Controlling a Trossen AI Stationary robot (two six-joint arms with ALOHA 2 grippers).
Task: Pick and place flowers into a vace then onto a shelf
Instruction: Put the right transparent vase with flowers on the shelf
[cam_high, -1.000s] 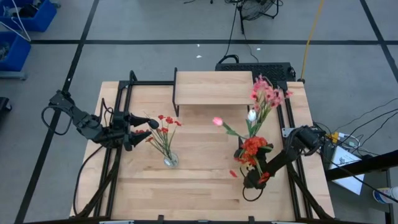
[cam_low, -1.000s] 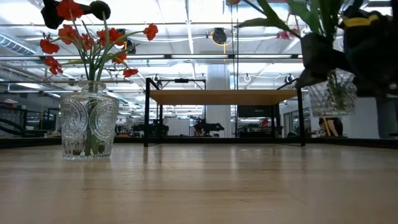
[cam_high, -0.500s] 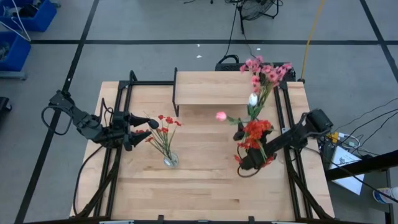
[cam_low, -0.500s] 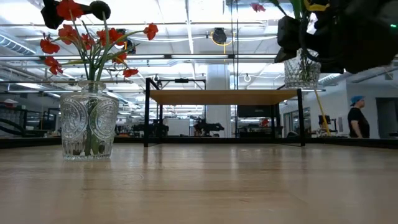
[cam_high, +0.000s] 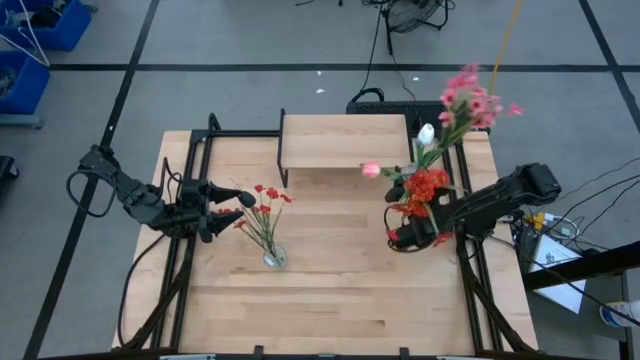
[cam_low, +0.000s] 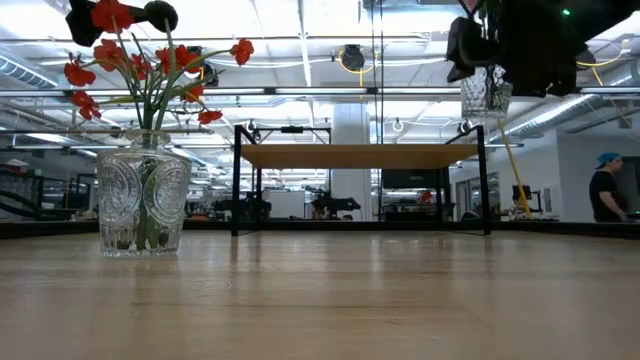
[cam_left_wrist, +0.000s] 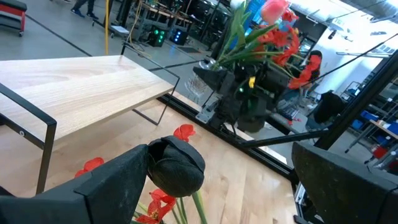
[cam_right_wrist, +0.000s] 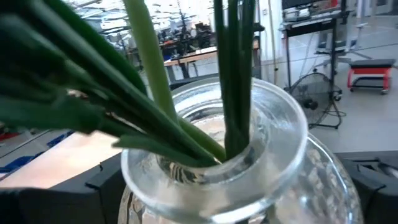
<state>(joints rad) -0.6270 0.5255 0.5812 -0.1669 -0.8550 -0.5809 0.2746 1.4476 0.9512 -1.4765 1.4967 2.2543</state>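
1. The flowers (cam_high: 440, 150) are a big mixed bunch, pink blossoms on top, a white bud, a pink bud sticking out sideways and red ones lower down, all stuck in a clear glass vase (cam_low: 486, 92), and the right gripper (cam_high: 408, 233) has that vase clamped between its fingers
2. In the low view the vase hangs in the air right under the dark gripper, clear of the table (cam_high: 330, 290) and a bit higher than the shelf top
3. The right wrist view looks at a slant down at the vase's glass rim (cam_right_wrist: 214, 149), with thick green stems crammed into the neck
4. The shelf (cam_high: 343, 141), light wood plank on thin black legs, sits just beside the gripper on its inner side, toward the back edge of the table; the pink bud reaches over near its front right corner
5. The second vase (cam_low: 143, 205), cut glass with small red flowers, stands on the table well away from the right gripper, much closer to the left one
6. The left gripper (cam_high: 225, 209) hovers just beside those red blooms, its fingers spread open and holding nothing
7. A person (cam_low: 606, 188) stands in the room way behind the table
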